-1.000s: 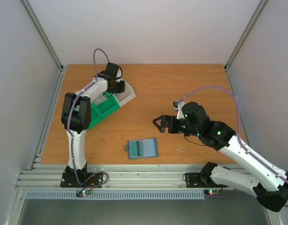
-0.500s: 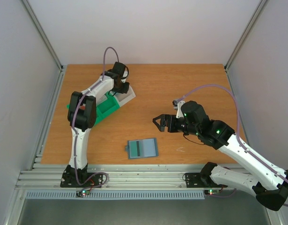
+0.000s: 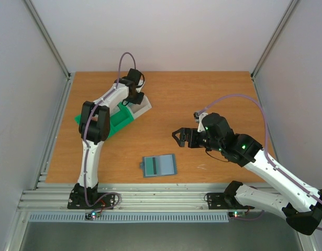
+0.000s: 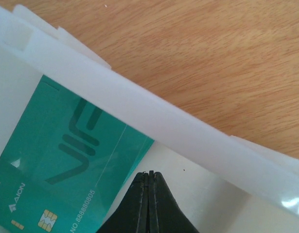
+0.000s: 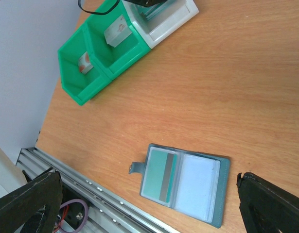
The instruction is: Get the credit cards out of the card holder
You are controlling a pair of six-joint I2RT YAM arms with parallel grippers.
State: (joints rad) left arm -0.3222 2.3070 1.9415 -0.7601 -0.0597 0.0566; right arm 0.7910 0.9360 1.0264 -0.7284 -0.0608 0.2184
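Card holder: the flat blue-grey two-panel folding card holder lies open on the orange-brown wooden worktop, close to the 6 o'clock edge between the two arm bases. Its long axis runs roughly 9 to 3, with the closing tab at the 9 o'clock end.
Cards inside: a teal-green plastic card with a dark stripe sits in the 9 o'clock panel and a pale grey-white plastic card in the 3 o'clock panel. Each stands 12 to 6, across the holder's length.
Card already out: and there's one down! A teal-green chip card lies flat inside the white rectangular plastic bin, which butts against the green plastic tray.
Left end effector: the left end effector is pinched tight, tips meeting with nothing between them, just beside that card's corner over the bin floor.
Right end effector: the right end effector hangs over bare worktop, spread wide and carrying nothing, and its camera looks right at the open holder.
Bearing: from the right end effector the holder lies toward 7 o'clock, near. From the left one it lies toward 5 o'clock, well apart. The right arm is nearer.
Next move, my call: two cards to go, so an approach along 12 to 6 suits how they lie.
Risk: nothing pins the holder, so it may slide or lift along with a card.
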